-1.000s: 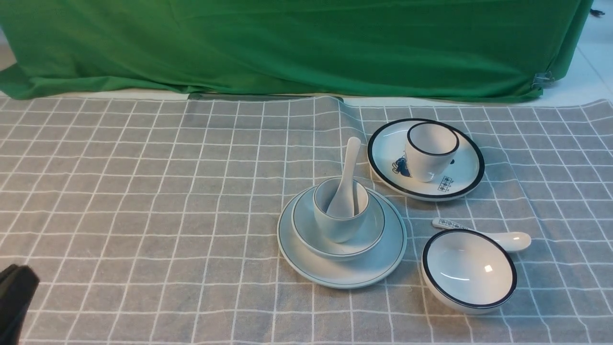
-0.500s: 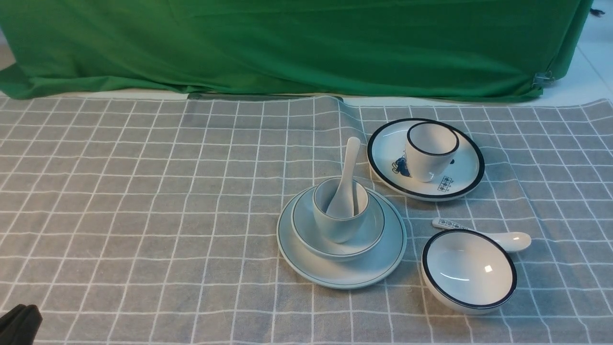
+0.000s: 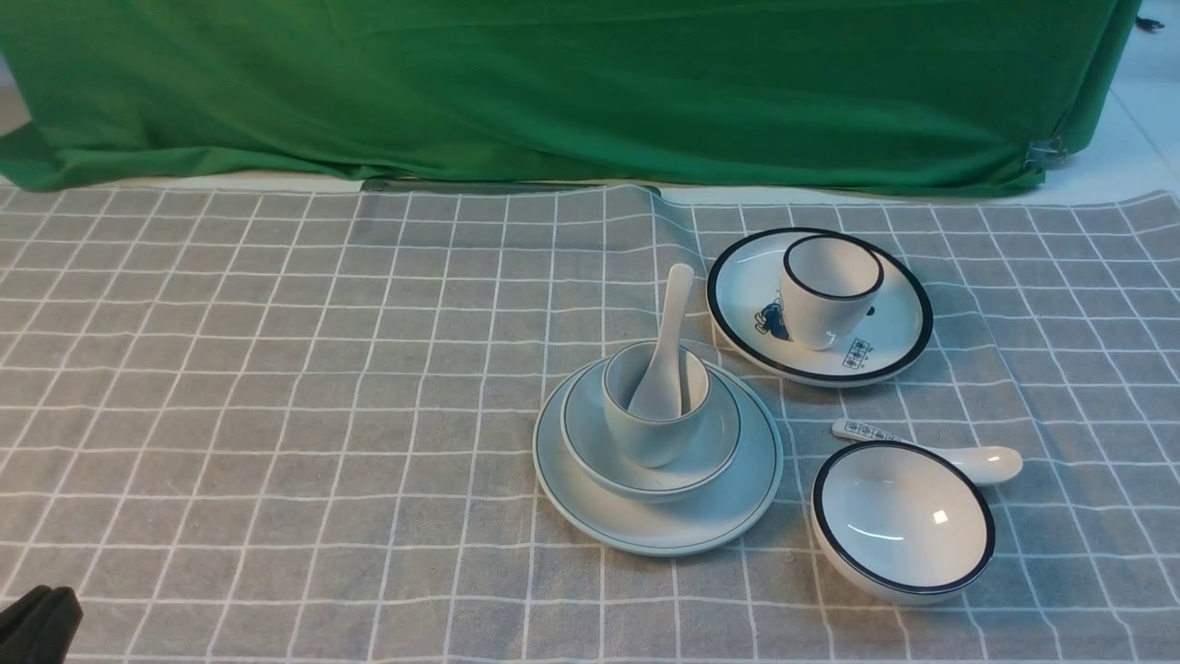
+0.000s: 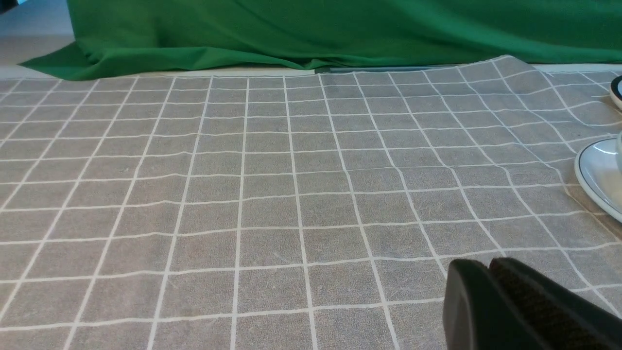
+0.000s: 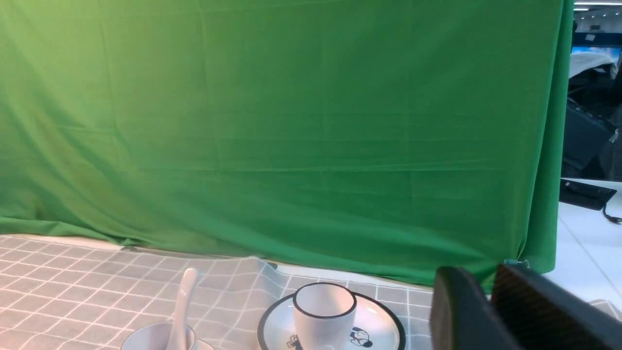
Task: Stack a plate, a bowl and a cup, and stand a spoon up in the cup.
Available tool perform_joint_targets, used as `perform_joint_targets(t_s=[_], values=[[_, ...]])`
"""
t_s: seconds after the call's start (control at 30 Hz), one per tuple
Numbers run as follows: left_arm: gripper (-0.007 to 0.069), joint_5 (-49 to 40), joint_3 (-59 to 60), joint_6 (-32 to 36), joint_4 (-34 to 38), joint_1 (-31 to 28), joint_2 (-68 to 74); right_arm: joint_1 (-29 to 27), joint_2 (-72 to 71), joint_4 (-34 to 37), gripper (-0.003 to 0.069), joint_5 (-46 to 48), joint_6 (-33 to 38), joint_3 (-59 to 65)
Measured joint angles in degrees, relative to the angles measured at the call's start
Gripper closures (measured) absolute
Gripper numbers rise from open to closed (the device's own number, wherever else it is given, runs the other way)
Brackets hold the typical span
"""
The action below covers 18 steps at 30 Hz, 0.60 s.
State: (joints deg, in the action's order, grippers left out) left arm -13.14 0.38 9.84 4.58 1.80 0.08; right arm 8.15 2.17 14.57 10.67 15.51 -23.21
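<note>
Front view looks down; the left wrist view sits low, the right one higher, showing the cup (image 3: pixel 656 406) (image 5: pixel 158 337).

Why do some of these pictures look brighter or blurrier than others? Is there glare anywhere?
Front view: even, soft light, and a small bright glint inside the black-rimmed bowl. Right wrist view: the green backdrop turns yellowish towards one side, and the right gripper is a dark blur. Left wrist view: the grid cloth is sharp, the left gripper soft.

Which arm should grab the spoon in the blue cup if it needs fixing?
Probably the right. The spoon sits right of the middle, and the right wrist view faces it. The left gripper is off at the near left corner of the cloth, far from it.
</note>
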Motion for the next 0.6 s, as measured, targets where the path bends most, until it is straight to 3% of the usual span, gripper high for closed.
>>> perform_joint_targets(t_s=[0.2,0.4,0.6], values=[[0.0607,0.0,0.0,0.0,0.0,0.0,0.0,0.0,0.1,-2.5,0.0487,-0.3,-0.5,0.2],[0.0607,0.0,0.0,0.0,0.0,0.0,0.0,0.0,3.3,-16.3,0.0477,1.9,-13.6,0.6],[0.0607,0.0,0.0,0.0,0.0,0.0,0.0,0.0,5.9,-18.7,0.0466,2.3,-16.3,0.6]])
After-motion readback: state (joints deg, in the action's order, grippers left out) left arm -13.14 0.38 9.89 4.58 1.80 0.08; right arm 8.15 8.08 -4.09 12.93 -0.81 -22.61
